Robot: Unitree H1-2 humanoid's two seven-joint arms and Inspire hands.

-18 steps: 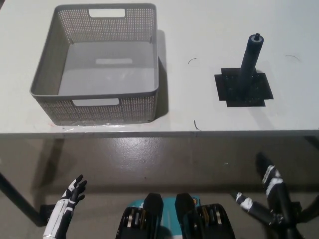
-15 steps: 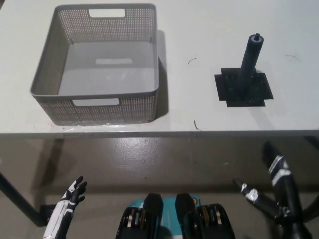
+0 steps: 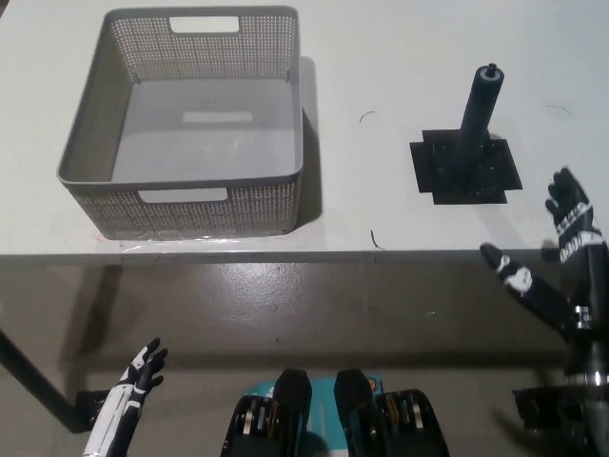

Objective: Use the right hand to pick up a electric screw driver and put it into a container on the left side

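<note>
A white table [image 3: 381, 57] fills the upper half of the frame, its front edge running across the middle, with grey floor [image 3: 285, 305] below it. At the upper left of the table sits a grey perforated basket [image 3: 86, 162] with cut-out handles, nothing inside it. Right of centre a black square mat [image 3: 495, 171] lies flat on the table, well apart from the basket. The screwdriver [image 3: 479, 114], dark and cylindrical, stands upright on that mat. The black right hand [image 3: 561, 257] is at the right edge, just at the table's front edge, fingers spread and holding nothing, below and to the right of the mat and clear of the screwdriver. The white left hand [image 3: 138, 371] rests low at the lower left, fingers apart, holding nothing.
</note>
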